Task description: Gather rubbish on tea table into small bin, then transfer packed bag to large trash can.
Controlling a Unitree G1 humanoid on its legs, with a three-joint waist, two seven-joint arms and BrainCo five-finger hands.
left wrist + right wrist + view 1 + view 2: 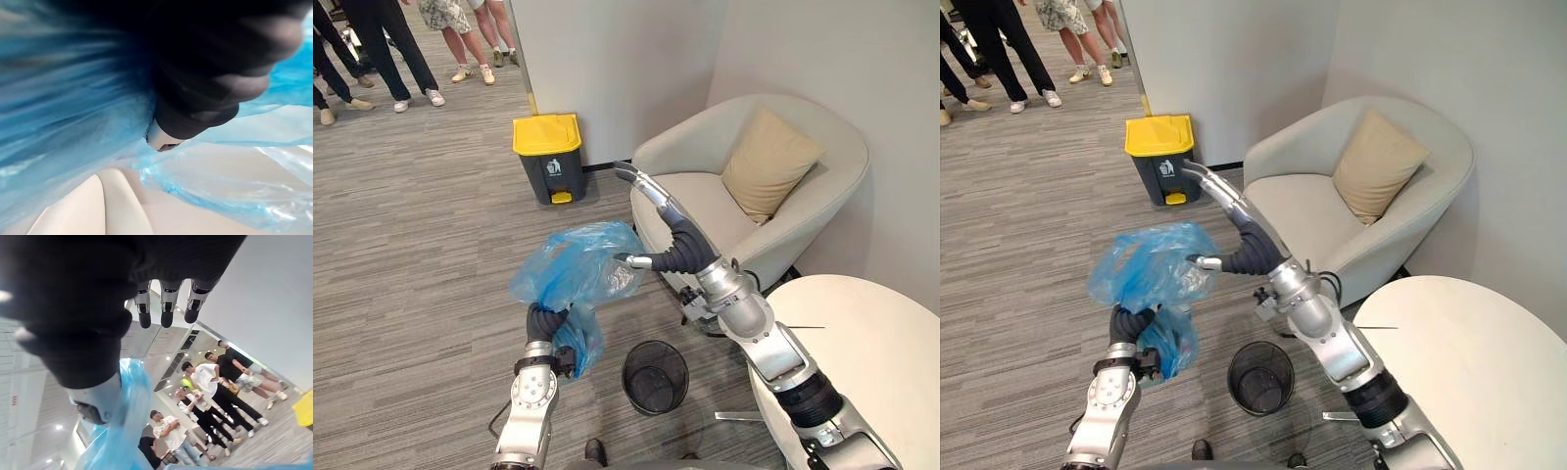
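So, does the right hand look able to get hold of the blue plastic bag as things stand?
Probably yes: the right hand is open right beside the blue plastic bag, its thumb at the bag's edge, with nothing between them.

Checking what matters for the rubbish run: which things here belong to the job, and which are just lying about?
Job: blue bag, left hand, right hand, mesh bin, yellow-lid bin, table.
Lying about: armchair, cushion, people.
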